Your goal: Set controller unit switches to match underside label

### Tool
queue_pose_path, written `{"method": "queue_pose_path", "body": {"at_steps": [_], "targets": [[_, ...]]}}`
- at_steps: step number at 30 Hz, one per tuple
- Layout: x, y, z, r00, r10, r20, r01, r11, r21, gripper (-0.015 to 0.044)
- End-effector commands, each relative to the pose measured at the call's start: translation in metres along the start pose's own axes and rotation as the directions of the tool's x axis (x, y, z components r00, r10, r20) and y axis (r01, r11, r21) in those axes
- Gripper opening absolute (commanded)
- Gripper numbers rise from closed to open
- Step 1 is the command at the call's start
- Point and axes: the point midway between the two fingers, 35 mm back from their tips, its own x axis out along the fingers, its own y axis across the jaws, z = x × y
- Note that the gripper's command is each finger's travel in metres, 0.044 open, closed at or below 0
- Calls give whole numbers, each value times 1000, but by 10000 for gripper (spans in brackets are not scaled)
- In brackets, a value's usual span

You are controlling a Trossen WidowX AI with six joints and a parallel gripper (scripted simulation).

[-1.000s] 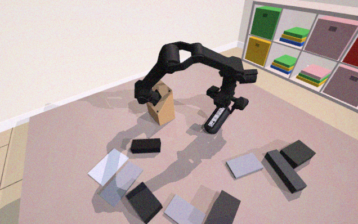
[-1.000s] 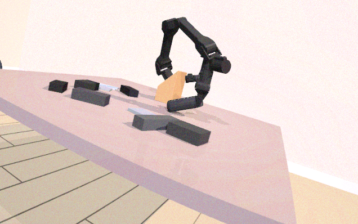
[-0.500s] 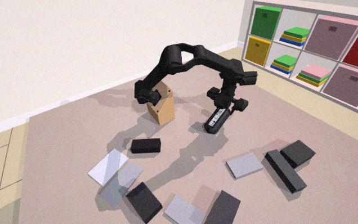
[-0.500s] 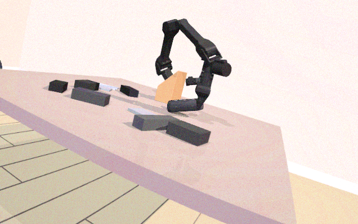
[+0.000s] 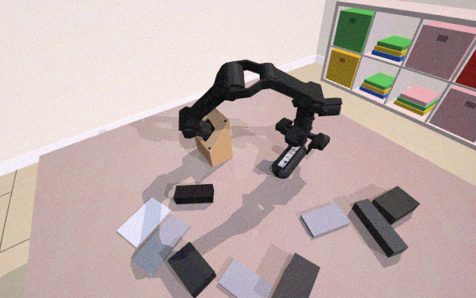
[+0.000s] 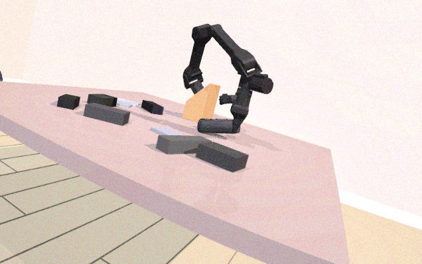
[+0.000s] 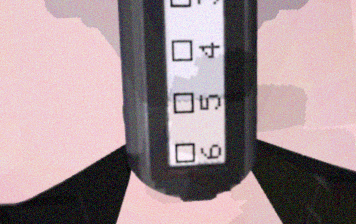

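The dark grey controller unit (image 5: 287, 172) (image 6: 215, 126) (image 7: 239, 115) is upside down and roughly level, low over or on the bench; I cannot tell whether it touches. Its white label (image 5: 289, 156) (image 7: 195, 127) faces up. In the wrist view the squares for 4, 5 and 6 are empty outlines. Square 3 is cut off by the top edge, and 1 and 2 are out of that view. My gripper (image 5: 300, 147) (image 6: 236, 127) (image 7: 188, 146) points down and is shut on the unit near its 6 end, one finger on each long side. The rocker switches face down, hidden.
A tan wedge-shaped block (image 5: 221, 150) (image 6: 199, 107) stands by the arm's base. A small black block (image 5: 194, 193) and pale flat plates (image 5: 325, 220) (image 5: 144, 222) lie on the bench. Dark blocks (image 5: 396, 204) (image 5: 379, 227) (image 5: 191, 269) (image 5: 297, 278) lie farther from the arm.
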Motion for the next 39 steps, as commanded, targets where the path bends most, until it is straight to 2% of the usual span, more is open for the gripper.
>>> {"method": "queue_pose_path", "body": {"at_steps": [1,39], "targets": [[3,1,0,1000,7,6,-7,1000,-3,338],[27,1,-5,1000,4,3,-4,1000,0,338]]}}
